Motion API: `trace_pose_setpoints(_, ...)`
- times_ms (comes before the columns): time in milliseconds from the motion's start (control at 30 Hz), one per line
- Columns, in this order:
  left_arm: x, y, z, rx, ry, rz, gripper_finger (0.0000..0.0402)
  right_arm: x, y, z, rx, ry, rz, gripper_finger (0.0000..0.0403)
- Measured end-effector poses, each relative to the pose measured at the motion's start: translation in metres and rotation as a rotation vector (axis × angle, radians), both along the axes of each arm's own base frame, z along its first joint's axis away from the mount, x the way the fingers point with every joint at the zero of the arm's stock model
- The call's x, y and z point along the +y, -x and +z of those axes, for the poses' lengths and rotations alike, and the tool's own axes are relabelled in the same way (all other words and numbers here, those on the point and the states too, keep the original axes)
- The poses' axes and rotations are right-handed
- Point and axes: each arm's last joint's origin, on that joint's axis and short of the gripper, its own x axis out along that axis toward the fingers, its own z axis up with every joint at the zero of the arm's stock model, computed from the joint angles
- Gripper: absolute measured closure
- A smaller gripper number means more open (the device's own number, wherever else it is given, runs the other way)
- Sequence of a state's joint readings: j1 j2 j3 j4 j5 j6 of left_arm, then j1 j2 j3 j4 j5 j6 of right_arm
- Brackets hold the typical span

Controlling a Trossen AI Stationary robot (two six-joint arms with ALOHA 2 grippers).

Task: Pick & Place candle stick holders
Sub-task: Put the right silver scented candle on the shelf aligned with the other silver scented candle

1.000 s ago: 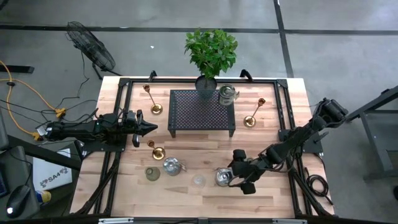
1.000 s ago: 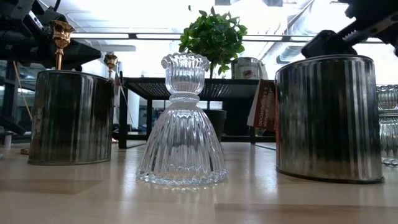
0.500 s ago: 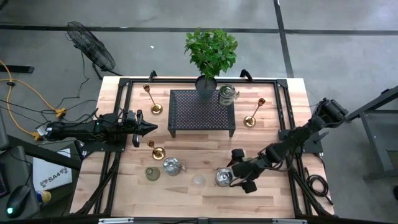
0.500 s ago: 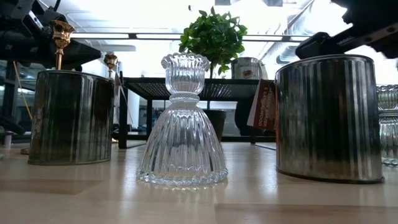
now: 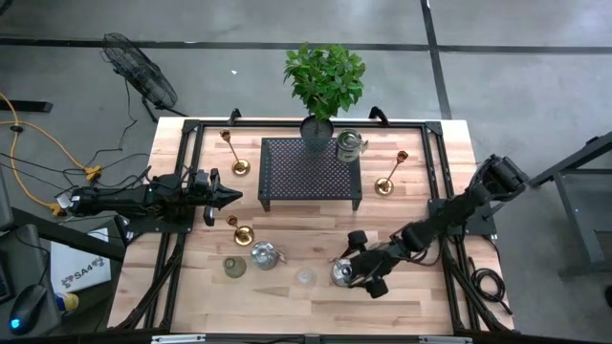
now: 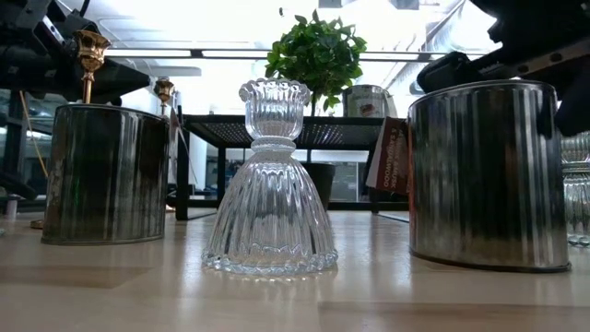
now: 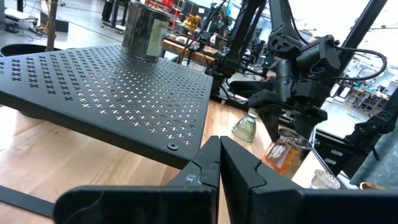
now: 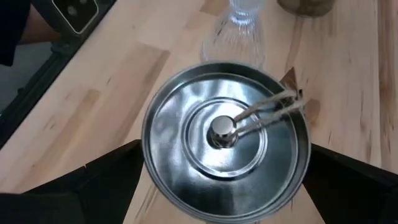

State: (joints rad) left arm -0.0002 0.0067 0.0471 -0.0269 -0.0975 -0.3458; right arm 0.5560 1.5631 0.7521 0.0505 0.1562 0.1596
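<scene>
A squat shiny silver holder point(image 5: 341, 272) stands on its base near the table's front edge, right of centre. It fills the right wrist view point(image 8: 224, 137) and shows in the low view point(image 6: 484, 171). My right gripper point(image 5: 358, 269) is open just above it, one finger point(image 8: 99, 180) on each side of its rim, apart from it. A clear glass holder point(image 5: 305, 277) stands just to its left. My left gripper point(image 5: 229, 198) is shut and empty at the table's left, beside the black stand point(image 5: 311, 172).
Another silver holder point(image 5: 263, 255), a greenish one point(image 5: 234, 267) and a brass stick point(image 5: 239, 229) stand front left. Brass sticks point(image 5: 232, 153) point(image 5: 390, 172) flank the stand. A silver holder point(image 5: 349, 145) sits on the stand beside the potted plant point(image 5: 323, 81).
My right gripper has moved toward the table's left edge and down, over the silver holder. Its fingers now reach down on either side of the holder's rim. The holder has stayed in place.
</scene>
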Motion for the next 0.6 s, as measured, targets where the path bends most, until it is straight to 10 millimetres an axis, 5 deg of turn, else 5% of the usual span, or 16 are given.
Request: trace_pose_setpoints(600, 0.0, 0.0, 0.0, 0.0, 0.0, 0.0, 0.04, -0.004, -0.0073, -0.0006, -0.03, 0.003, 0.102, 0.0005)
